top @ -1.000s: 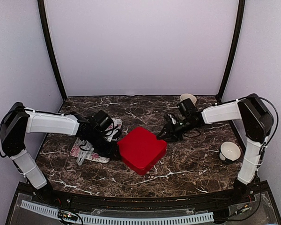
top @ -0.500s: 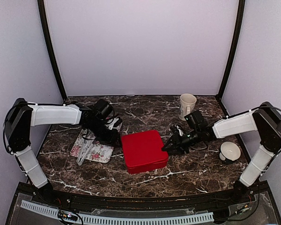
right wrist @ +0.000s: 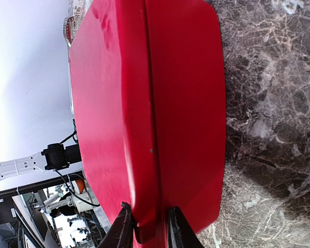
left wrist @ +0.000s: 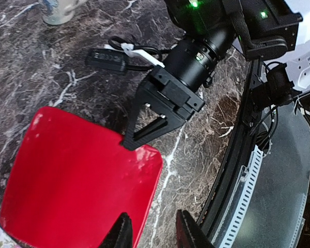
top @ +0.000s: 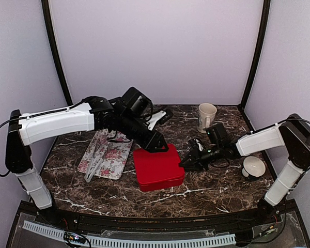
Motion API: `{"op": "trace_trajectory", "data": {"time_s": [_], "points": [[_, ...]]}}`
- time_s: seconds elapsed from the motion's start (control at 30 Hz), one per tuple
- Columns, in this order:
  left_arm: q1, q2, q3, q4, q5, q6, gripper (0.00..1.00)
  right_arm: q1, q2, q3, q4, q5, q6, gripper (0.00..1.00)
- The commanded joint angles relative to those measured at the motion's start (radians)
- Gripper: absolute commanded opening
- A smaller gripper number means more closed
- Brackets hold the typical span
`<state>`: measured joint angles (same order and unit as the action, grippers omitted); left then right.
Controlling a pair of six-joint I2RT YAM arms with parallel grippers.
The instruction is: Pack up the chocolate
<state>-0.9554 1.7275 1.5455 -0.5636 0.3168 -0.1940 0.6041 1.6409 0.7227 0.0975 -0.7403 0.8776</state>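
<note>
Top external: high, at the near side, looking down and forward across the whole tabletop (top: 206, 181). Left wrist: raised, tilted down, mid-range. Right wrist: low, very close, side-on along the tabletop. All three share the red box (top: 157, 167).

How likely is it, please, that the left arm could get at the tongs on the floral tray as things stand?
Probably yes. The left hand is open and empty above the red box, and the tongs lie uncovered on the floral tray, though the arm would have to fold back.
</note>
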Motion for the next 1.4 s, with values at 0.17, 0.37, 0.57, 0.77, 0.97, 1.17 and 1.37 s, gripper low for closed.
{"op": "trace_trajectory", "data": {"time_s": [0.17,0.37,0.57,0.77,0.97,1.17,1.37], "points": [[-0.095,0.218,0.029,0.054,-0.008,-0.011,0.27,0.026,0.016,-0.054,-0.063,0.011,0.018,0.21],[-0.095,0.331,0.048,0.011,-0.017,-0.013,0.25,0.026,0.016,-0.055,-0.067,0.008,0.015,0.19],[-0.090,0.261,0.041,-0.042,-0.042,0.010,0.35,0.026,0.001,-0.035,-0.101,0.006,-0.003,0.25],[0.141,0.117,-0.005,-0.036,-0.005,-0.047,0.73,0.017,-0.146,-0.005,-0.268,0.052,-0.062,0.57],[0.331,0.157,-0.005,-0.024,0.064,-0.010,0.89,0.010,-0.336,-0.178,-0.118,-0.021,0.120,0.72],[0.334,0.241,-0.007,0.038,0.196,-0.007,0.87,0.100,-0.252,-0.254,0.222,-0.087,0.296,0.71],[0.334,0.241,-0.099,0.099,0.282,-0.030,0.80,0.144,-0.062,-0.289,0.623,-0.117,0.473,0.66]]}}
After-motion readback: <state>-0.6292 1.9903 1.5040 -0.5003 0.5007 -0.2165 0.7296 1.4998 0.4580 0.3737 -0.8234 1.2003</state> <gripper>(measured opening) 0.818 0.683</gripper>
